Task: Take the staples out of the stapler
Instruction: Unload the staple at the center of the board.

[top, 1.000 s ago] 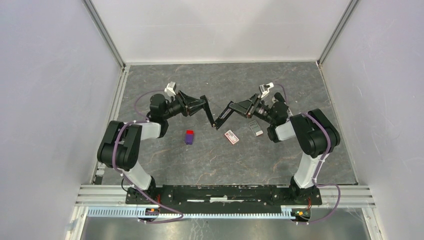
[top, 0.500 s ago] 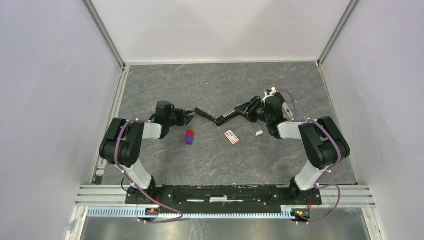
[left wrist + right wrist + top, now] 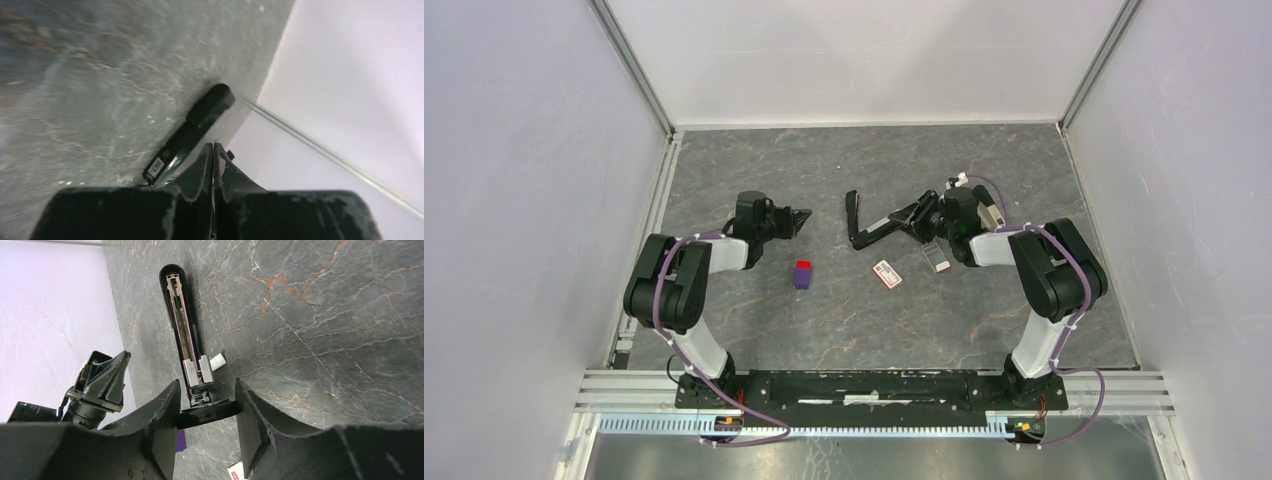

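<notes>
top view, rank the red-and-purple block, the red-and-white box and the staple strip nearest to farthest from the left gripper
From the left gripper:
1. red-and-purple block, just toward the arm bases from it.
2. staple strip, by the stapler.
3. red-and-white box, mid-table, off to its right.

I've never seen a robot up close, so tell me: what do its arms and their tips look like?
The left arm and right arm have chunky black joints linked by white tubes, with a purple cable looping along each. They stand on a black base bar. The left end effector and right end effector are black, each with two tapering wedge-like fingers.
</notes>
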Robot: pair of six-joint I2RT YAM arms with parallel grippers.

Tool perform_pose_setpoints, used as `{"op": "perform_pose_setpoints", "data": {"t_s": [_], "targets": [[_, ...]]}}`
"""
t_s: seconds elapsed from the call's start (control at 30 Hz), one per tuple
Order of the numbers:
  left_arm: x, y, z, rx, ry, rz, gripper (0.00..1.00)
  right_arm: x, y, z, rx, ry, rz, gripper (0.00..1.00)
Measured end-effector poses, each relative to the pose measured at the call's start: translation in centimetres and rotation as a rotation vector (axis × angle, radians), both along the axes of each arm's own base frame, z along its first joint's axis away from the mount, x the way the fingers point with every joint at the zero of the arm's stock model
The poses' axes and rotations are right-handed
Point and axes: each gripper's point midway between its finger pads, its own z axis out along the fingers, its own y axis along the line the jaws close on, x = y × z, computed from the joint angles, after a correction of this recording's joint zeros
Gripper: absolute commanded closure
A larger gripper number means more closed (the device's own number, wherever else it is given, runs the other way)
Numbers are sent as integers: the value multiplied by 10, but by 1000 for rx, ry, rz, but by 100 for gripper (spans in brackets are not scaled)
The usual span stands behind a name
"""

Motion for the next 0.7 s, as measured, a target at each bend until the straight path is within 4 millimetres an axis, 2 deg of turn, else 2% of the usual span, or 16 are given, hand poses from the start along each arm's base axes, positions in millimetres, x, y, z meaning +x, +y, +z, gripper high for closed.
{"op": "perform_pose_setpoints", "data": {"t_s": [0.07,0.13,0.2,0.3,0.4,0.5,0.57,0.7], "targets": [[3,-5,11,-16,-68,-31,72,0,2,2,0,3,17,100],[6,-13,28,-39,-165,-80,66,0,4,4,4,8,28,100],[8,-19,46,-63,-286,-133,52,-2,6,5,13,15,43,100],[1,-27,64,-89,-428,-211,43,-7,12,9,42,28,81,100],[-7,-32,73,-75,-505,-277,38,-8,23,24,82,9,139,100],[-16,-32,79,-1,-556,-334,34,-2,34,45,100,-51,197,100],[-24,-29,92,85,-600,-367,30,4,42,61,107,-103,233,100],[-39,-14,140,297,-746,-398,10,14,64,84,141,-207,312,100]]}}
